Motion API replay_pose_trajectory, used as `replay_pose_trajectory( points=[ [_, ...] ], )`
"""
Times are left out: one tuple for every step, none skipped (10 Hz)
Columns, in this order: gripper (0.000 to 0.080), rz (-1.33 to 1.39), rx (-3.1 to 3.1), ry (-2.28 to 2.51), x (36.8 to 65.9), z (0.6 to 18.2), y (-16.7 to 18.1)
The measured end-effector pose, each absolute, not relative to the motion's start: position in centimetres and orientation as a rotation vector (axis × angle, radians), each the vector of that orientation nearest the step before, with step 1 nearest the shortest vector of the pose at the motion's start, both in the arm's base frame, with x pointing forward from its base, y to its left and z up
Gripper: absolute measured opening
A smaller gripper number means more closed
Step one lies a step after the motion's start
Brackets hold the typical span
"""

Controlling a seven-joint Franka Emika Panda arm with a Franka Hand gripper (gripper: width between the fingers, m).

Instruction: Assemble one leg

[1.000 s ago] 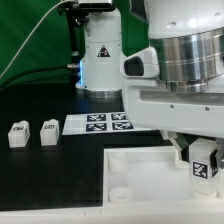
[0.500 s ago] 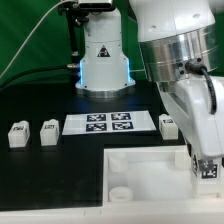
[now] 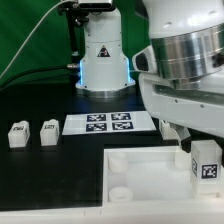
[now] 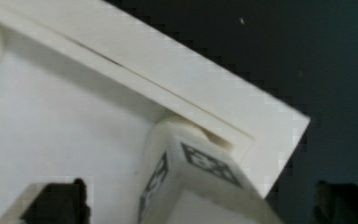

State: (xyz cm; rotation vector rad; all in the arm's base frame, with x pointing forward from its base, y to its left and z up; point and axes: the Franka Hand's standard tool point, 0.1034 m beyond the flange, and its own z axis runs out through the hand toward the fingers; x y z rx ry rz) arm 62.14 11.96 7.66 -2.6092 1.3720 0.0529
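A white leg with a black-and-white tag stands upright at the corner of the large white panel on the exterior view's right. In the wrist view this leg sits between my dark fingers, with a gap on each side. My gripper is open around the leg, directly above it. The panel's corner lies under the leg. Two more legs lie on the exterior view's left. Another leg shows partly behind my arm.
The marker board lies on the black table between the loose legs and the arm. The arm's base stands at the back. My wrist and arm fill the exterior view's right. A round socket shows at the panel's near corner.
My wrist has turned back and forth above the panel's corner, so the arm's bulk has shifted in view. The tagged leg has stayed at the same corner. The other legs have not moved.
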Motion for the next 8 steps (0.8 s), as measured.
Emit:
replay_pose_trajectory(
  points=[
    [0.0645, 0.038, -2.656, 1.279, 62.2, 7.5, 11.7],
    [0.0649, 0.031, -2.688, 1.210, 62.1, 7.5, 11.7],
    [0.0649, 0.006, -2.784, 0.999, 62.1, 7.4, 11.6],
    [0.0649, -0.036, -2.936, 0.644, 62.3, 7.5, 11.3],
    [0.0649, -0.045, -3.006, 0.371, 62.6, 7.7, 11.2],
    [0.0649, -0.056, -3.044, 0.086, 63.2, 8.0, 11.2],
    [0.0649, -0.071, -3.042, 0.044, 63.5, 7.9, 11.4],
    [0.0534, -0.068, -3.041, 0.084, 63.5, 7.9, 11.4]
  ],
)
